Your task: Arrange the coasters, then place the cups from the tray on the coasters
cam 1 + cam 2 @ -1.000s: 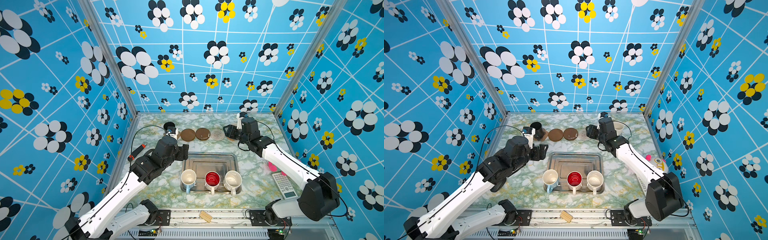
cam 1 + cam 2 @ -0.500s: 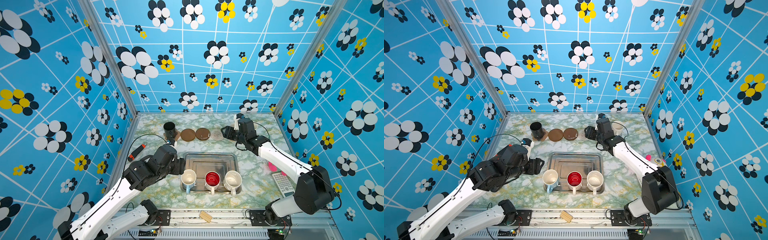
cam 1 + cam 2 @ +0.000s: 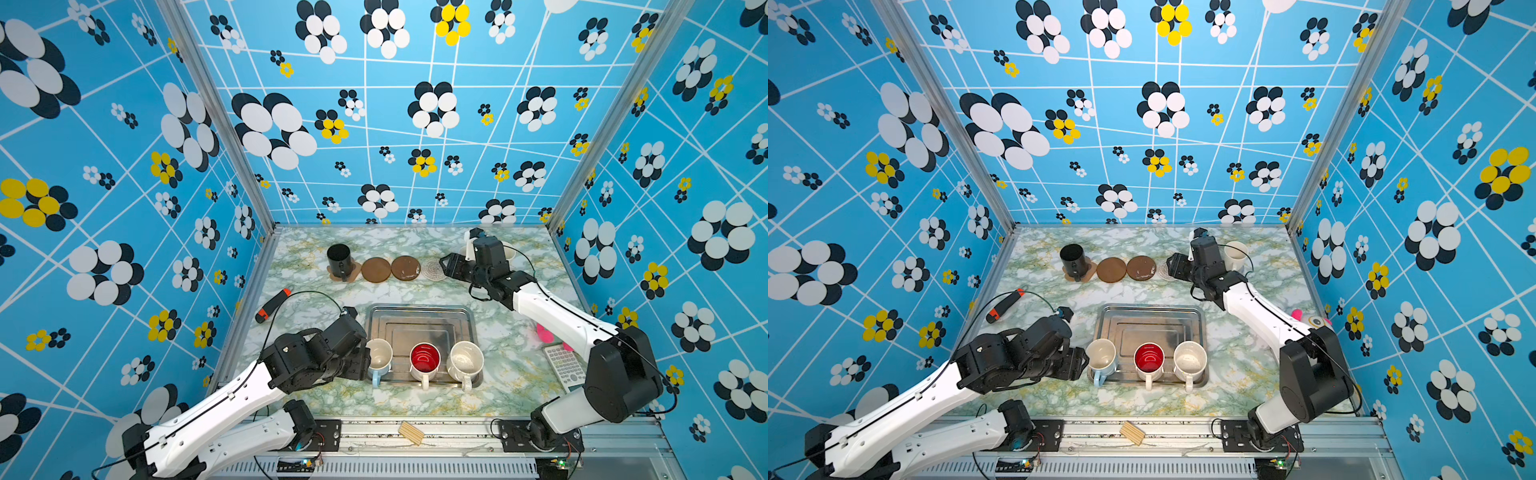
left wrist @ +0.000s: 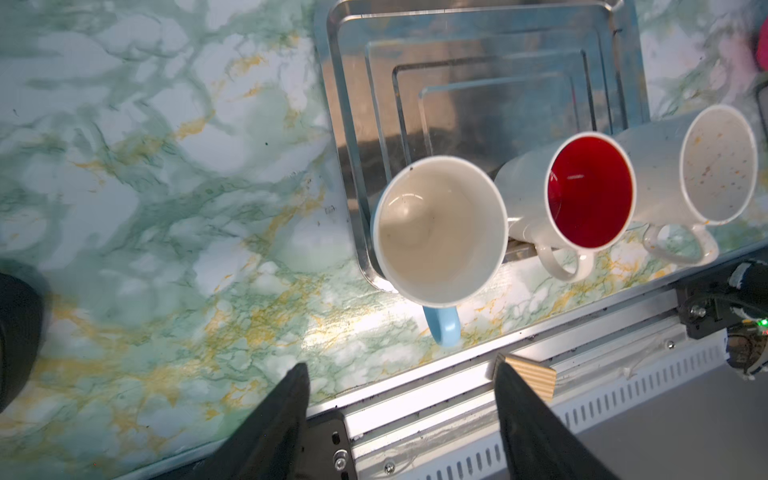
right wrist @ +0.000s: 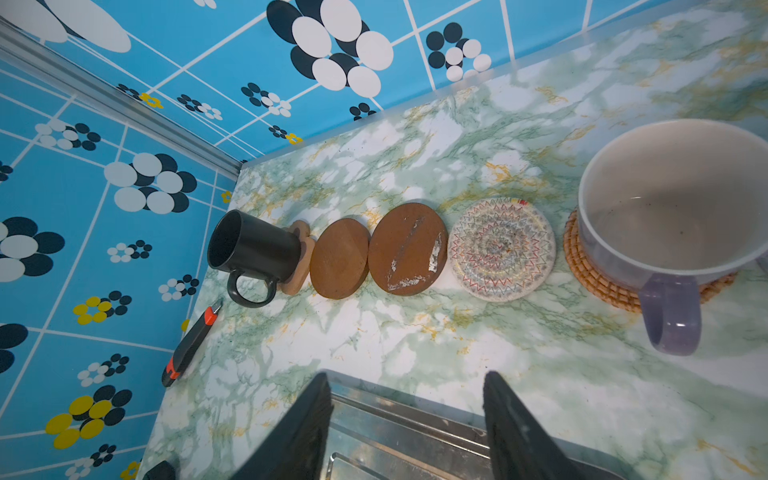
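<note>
Just beside the light blue cup (image 4: 440, 232), the left tool (image 4: 400, 368) stands jaws apart.

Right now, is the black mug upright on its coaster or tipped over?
Upright. The black mug has its open mouth facing up, and its base sits on the paw-shaped coaster at the end of the coaster row.

Marble table (image 3: 415, 293): tray (image 3: 417, 332), coasters (image 3: 376, 270), box cutter (image 3: 272, 305), calculator (image 3: 565, 368).
</note>
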`<move>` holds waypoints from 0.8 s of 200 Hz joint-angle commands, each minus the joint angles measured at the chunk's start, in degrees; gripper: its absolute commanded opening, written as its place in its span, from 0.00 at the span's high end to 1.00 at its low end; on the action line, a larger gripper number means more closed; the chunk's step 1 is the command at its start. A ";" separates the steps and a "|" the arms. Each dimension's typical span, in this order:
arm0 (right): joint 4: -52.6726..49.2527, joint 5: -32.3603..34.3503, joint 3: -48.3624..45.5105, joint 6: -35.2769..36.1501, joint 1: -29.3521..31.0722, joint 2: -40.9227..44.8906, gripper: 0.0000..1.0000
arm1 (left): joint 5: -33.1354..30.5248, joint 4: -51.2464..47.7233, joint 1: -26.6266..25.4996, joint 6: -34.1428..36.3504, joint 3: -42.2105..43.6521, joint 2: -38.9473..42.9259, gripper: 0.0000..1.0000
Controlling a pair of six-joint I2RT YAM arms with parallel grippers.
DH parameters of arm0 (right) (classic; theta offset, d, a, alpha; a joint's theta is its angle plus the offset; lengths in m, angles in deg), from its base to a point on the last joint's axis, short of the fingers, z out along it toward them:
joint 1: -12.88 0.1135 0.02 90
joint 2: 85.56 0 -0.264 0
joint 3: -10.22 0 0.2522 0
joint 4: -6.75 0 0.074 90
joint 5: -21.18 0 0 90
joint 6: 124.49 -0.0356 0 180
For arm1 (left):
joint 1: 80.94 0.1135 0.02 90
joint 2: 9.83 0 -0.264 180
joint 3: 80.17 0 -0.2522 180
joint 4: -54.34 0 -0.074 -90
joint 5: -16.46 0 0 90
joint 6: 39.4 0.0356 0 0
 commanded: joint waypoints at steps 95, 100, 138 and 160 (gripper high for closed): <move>0.72 -1.75 1.19 -1.26 0.26 -1.07 0.39 | -2.23 12.46 -11.73 -11.86 10.90 -4.12 0.29; 0.72 -1.75 1.22 -1.26 0.28 -1.03 0.40 | -2.47 12.52 -11.88 -11.97 10.89 -4.71 0.30; 0.63 -1.66 1.05 -1.26 0.28 -0.93 0.39 | -4.97 14.43 -13.03 -12.30 10.89 -8.43 0.32; 0.39 -1.53 1.11 -1.18 0.26 -0.78 0.39 | -6.19 16.05 -13.37 -13.30 11.37 -10.52 0.35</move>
